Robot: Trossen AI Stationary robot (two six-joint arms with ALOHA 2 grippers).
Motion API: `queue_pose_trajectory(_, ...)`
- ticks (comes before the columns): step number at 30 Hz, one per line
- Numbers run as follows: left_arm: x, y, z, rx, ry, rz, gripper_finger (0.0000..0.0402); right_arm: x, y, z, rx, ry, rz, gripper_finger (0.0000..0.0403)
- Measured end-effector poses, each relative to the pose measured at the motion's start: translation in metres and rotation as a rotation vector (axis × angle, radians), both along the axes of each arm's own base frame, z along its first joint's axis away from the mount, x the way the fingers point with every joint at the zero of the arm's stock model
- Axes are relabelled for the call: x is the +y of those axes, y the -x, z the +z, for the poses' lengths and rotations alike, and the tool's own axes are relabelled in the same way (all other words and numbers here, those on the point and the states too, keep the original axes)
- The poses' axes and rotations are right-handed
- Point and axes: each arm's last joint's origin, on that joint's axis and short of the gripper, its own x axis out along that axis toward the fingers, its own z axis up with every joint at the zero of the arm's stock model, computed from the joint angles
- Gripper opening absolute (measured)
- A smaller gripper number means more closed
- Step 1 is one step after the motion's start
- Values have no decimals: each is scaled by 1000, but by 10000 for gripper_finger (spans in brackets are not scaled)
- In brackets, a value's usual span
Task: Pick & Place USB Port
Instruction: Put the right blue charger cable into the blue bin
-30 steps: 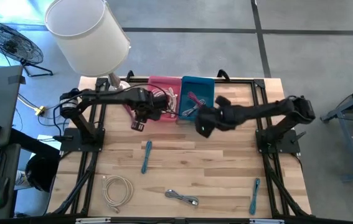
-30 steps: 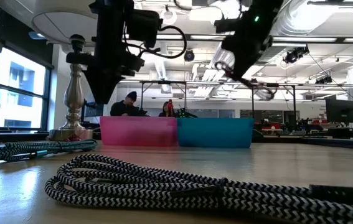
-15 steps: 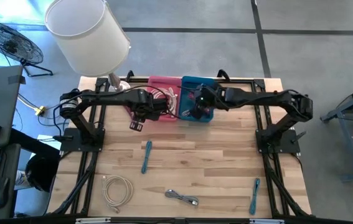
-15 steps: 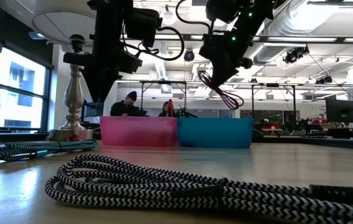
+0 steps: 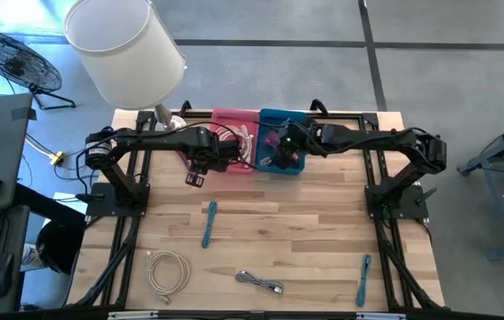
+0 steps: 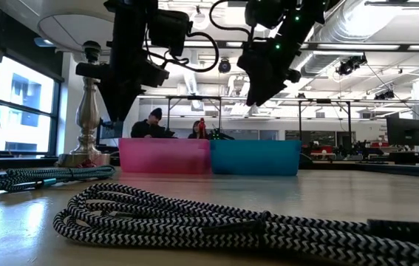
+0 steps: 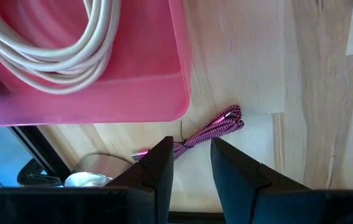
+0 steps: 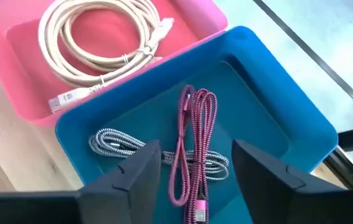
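We saw the blue bin [image 8: 260, 124] beside the pink bin [image 8: 27, 99], touching along one side at the table's far edge. In the blue bin lay a folded magenta braided cable [image 8: 192, 149], crossing over a black-and-white braided cable [image 8: 111, 144]. The pink bin held a coiled white cable [image 8: 101, 43].

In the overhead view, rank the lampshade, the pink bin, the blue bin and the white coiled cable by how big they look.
1. Lampshade, though it stands nearer the camera, so its lead is unsure.
2. Pink bin and blue bin: about alike, both partly covered by the arms.
3. White coiled cable.
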Motion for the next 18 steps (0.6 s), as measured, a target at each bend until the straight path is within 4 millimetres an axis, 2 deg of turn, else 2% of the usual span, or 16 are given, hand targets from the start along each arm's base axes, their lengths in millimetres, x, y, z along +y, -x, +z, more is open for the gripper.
queue_pose_trajectory(3, 0, 0, 0, 3, 1, 0, 104, 1, 4, 0, 67, 0, 31, 204)
queue_pose_trajectory(9, 0, 2, 0, 17, -1, -1, 104, 16, 34, 7, 263, -153, 52, 207)
queue_pose_trajectory(13, 1, 1, 0, 20, -38, -4, 104, 38, 51, 15, 317, -289, 83, 208)
queue_pose_trajectory(18, 2, 0, 0, 4, -57, -2, 104, 76, 67, 23, 354, -494, 83, 208)
